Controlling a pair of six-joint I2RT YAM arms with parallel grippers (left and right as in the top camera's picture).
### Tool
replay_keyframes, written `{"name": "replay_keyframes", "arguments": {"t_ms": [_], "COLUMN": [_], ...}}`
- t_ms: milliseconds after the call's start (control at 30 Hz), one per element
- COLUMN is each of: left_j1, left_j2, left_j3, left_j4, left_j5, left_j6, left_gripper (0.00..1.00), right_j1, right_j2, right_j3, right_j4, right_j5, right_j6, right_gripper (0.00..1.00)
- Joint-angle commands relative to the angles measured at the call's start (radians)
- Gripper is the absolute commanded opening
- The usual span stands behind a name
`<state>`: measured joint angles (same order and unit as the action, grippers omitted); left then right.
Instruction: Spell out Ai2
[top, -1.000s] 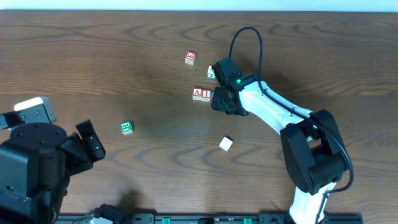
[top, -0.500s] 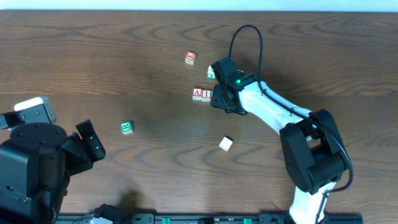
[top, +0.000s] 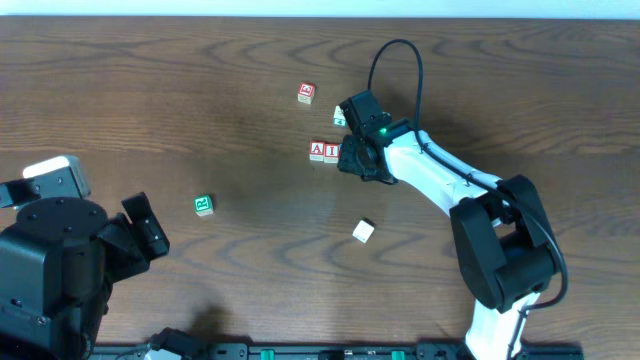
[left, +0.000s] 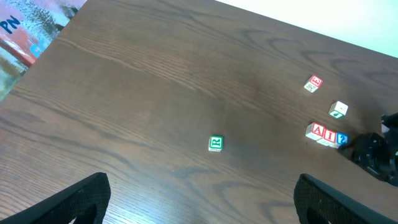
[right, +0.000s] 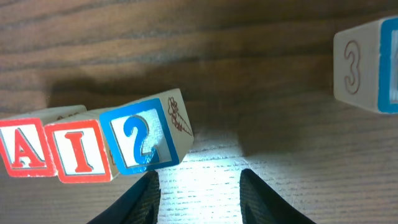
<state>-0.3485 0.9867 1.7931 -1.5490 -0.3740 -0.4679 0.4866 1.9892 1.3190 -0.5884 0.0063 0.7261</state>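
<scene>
- right gripper (right: 199, 190) jaws parted a little, black fingers (right: 138, 198) hold nothing, tips just short of the 2 block (right: 146, 142)
- 2 block: wooden cube, blue frame and blue digit, tilted, its edge against the I block (right: 78, 150)
- A block (right: 22, 149) flush on I's other side, both red-lettered, row reads A I 2
- 3 block (right: 360, 65) farther off, blue edge
- left gripper (left: 199, 202) spread wide, empty, above dark woodgrain table (left: 155, 74)
- green R block (left: 215, 143) alone, well apart from the row
</scene>
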Motion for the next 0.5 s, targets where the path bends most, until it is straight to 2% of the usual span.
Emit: {"name": "replay_keyframes", "arguments": {"t_ms": [0,233,467], "left_j1": [0.001,0.001,0.002], "left_j2": [0.003,0.003,0.003], "left_j3": [0.009,0.009,0.009], "left_j4": [-0.006,-0.005,-0.006], "left_j5": [-0.026,-0.026,-0.026], "left_j6": [0.0,-0.001,-0.001], "left_gripper": [0.96,0.95,0.95], "right_j1": [-0.007,-0.051,-0.089], "right_j2": [0.012,0.012,0.012], "right_j3": [-0.003,-0.003,-0.003], "right_j4": [-0.03,-0.167,-0.065], "right_j5": [-0.061,-0.068,0.01], "right_j6": [-0.014,-0.017,-0.055], "right_gripper": [0.42,0.37,0.4]}}
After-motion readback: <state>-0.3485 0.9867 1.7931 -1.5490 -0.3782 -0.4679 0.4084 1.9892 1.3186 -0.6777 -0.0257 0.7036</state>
